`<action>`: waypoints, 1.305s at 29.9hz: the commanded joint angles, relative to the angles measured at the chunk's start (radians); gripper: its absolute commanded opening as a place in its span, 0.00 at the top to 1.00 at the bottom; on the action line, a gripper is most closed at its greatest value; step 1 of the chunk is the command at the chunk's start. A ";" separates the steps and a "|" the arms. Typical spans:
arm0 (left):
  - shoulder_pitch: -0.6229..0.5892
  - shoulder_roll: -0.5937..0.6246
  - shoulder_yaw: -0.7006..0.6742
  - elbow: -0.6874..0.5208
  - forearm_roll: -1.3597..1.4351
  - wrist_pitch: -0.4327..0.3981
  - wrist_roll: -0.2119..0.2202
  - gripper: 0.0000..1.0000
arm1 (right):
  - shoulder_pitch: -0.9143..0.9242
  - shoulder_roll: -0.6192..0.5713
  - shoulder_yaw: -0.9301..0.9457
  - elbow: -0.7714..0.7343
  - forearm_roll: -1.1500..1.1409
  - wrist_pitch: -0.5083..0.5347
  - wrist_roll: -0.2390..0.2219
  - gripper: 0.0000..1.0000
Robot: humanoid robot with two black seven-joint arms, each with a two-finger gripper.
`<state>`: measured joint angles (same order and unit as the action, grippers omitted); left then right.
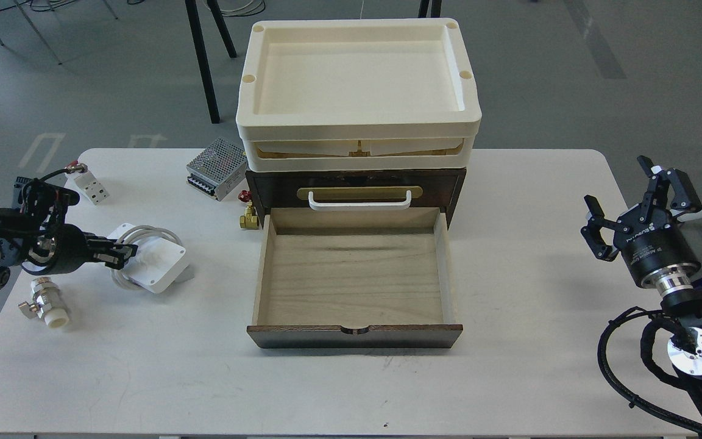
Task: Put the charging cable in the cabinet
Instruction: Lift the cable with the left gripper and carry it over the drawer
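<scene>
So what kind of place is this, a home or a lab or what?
Most likely a robotics lab or workshop, not a home. A plain white table stands on a grey floor, with a perforated metal power supply and loose valve fittings lying around a wooden cabinet. Black stand legs rise behind.

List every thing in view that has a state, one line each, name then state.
lower drawer: pulled fully open, empty
upper drawer: shut
top tray: empty
charging cable: lifted off the table, cord coiled, tilted up
left gripper: closed, holding the charging cable
right gripper: open, holding nothing
</scene>
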<state>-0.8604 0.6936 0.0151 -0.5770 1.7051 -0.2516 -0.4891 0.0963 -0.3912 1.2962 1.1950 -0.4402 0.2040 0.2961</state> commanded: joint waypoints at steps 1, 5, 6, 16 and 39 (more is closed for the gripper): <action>-0.012 0.017 -0.014 -0.003 -0.007 0.003 0.000 1.00 | 0.000 0.000 0.000 0.000 0.000 0.000 0.000 0.01; -0.063 0.096 -0.030 -0.015 -0.041 -0.005 0.000 1.00 | 0.000 0.000 0.000 0.000 0.000 0.000 0.000 0.01; -0.068 0.112 -0.040 -0.015 -0.065 -0.006 0.000 1.00 | 0.000 0.000 0.000 0.000 0.000 0.000 0.000 0.01; -0.072 0.265 -0.243 -0.015 -0.405 -0.024 0.000 0.99 | 0.000 0.000 0.000 0.000 0.000 -0.002 0.000 0.01; -0.218 0.383 -0.831 -0.843 -0.637 -0.237 0.000 0.98 | 0.000 0.000 0.000 0.000 0.000 -0.002 0.000 0.01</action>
<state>-1.0764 1.0731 -0.8195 -1.2655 1.0618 -0.4891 -0.4886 0.0967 -0.3912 1.2962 1.1949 -0.4403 0.2025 0.2961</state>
